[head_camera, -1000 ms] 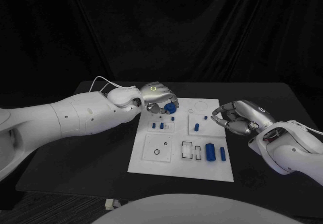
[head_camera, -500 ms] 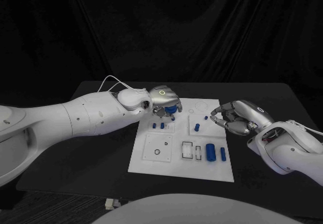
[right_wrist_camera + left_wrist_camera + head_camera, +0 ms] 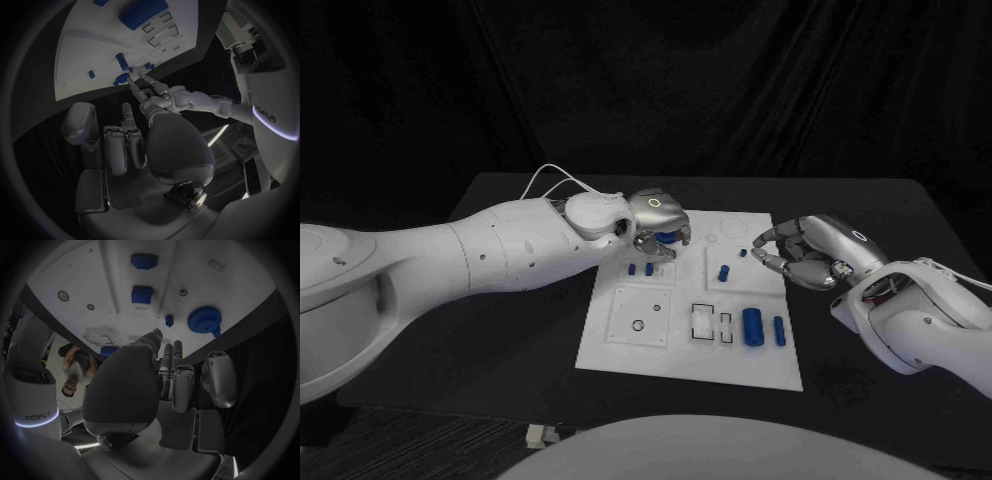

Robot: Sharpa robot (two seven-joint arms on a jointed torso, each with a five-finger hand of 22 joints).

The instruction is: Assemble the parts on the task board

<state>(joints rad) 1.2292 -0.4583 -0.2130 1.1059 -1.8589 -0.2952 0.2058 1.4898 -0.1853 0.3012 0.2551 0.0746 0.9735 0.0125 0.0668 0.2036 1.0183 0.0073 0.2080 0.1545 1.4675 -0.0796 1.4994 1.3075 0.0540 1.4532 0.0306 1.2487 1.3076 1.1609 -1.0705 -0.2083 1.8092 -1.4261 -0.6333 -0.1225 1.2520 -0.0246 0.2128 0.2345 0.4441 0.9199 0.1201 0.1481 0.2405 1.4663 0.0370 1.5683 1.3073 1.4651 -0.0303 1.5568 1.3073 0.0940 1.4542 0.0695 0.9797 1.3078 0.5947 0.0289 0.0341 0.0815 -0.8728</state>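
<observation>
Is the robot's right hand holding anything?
No. The right hand hovers over the task board with fingers curled in, nothing in them.

White, rounded arm shells; silver hands [image 3: 653, 215] [image 3: 813, 250] with glowing ring marks; thin white cable [image 3: 548, 180] looping at left wrist.

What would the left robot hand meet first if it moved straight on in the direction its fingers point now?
Probably the blue gear on the white board, which lies just beyond the left robot hand's fingertips. Depth is unclear; it might reach the bare board first.
</observation>
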